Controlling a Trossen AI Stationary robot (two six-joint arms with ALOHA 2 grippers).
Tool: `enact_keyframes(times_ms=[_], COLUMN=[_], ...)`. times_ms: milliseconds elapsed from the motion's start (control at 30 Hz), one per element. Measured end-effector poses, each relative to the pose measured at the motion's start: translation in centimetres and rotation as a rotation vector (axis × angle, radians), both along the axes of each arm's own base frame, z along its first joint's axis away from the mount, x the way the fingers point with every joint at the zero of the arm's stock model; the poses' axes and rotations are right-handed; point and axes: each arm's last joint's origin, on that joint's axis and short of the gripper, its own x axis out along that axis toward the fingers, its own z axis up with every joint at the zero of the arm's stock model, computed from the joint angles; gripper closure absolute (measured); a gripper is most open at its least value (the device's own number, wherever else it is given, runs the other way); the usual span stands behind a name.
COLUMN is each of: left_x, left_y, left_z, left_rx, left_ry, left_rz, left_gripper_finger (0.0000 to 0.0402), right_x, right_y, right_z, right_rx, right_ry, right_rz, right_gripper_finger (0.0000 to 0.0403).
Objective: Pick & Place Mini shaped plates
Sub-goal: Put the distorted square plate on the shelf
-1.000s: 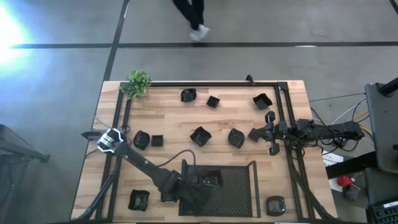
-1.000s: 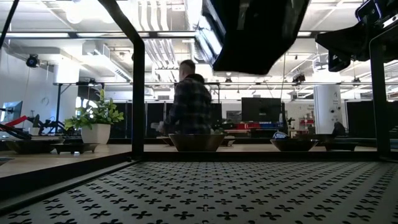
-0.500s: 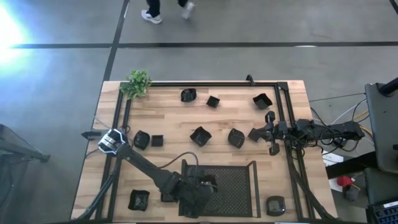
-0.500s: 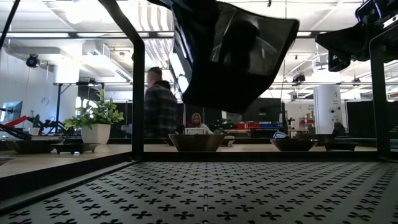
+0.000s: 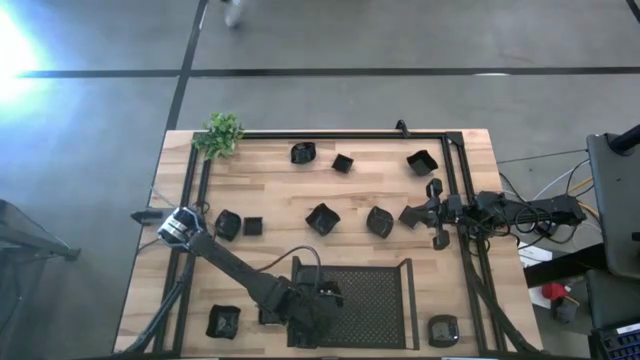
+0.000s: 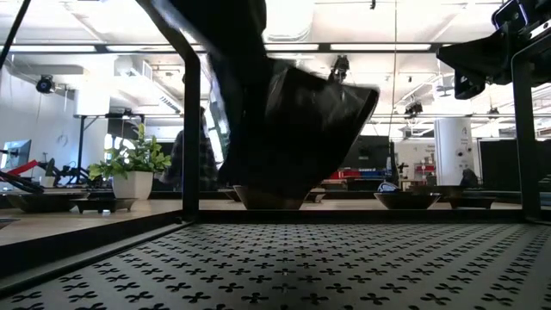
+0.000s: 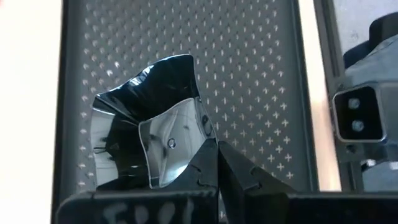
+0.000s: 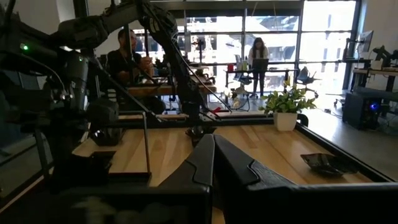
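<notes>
My left gripper point(image 5: 320, 298) hangs over the left part of the black mesh tray point(image 5: 385, 300), shut on one glossy black angular mini plate point(image 7: 146, 134). In the low view that plate point(image 6: 301, 120) hangs a short way above the tray floor point(image 6: 284, 267). Several other mini plates rest bottom-down on the wooden table, among them one at the far middle point(image 5: 303, 153), one at mid table point(image 5: 322, 218) and one at the near left point(image 5: 222, 320). My right gripper point(image 8: 213, 142) waits shut and level at the table's right edge point(image 5: 438, 215). My left gripper pinches the plate's rim at one corner point(image 7: 200, 149) between its two fingers point(image 7: 239, 177). The fingers slant down from the table's left side. The plate is lifted clear of the mesh tray and tilted, its hollow side turned toward the wrist camera.
A small green plant point(image 5: 222, 133) stands at the far left corner. A black frame point(image 5: 450, 180) runs around the table. Another plate point(image 5: 443, 328) lies at the near right, beside the tray. A person point(image 6: 194, 164) shows in the room beyond.
My left gripper has gone down toward the mesh tray with the plate and rolled its wrist. The plate has sunk closer to the tray floor and tipped, staying clear of it. A person beyond the far edge has walked toward the left.
</notes>
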Motion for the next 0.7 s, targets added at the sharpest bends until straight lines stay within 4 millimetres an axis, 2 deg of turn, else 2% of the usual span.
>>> enact_keyframes(times_ms=[367, 533, 700], left_x=[0.1, 0.2, 1.0], left_y=[-0.4, -0.4, 0.6], left_z=[0.0, 0.2, 0.4], left_rx=[-0.095, -0.059, -0.001], left_ry=[0.019, -0.012, -0.050], left_rz=[-0.014, -0.067, -0.029], left_gripper_finger=[0.0401, 0.0401, 0.0401], right_x=[0.0, 0.0, 0.0], right_y=[0.0, 0.0, 0.0], right_z=[0.0, 0.0, 0.0], right_rx=[-0.003, -0.003, -0.003], right_ry=[0.000, 0.000, 0.000], right_rz=[-0.001, -0.001, -0.001], right_gripper_finger=[0.0394, 0.0394, 0.0394])
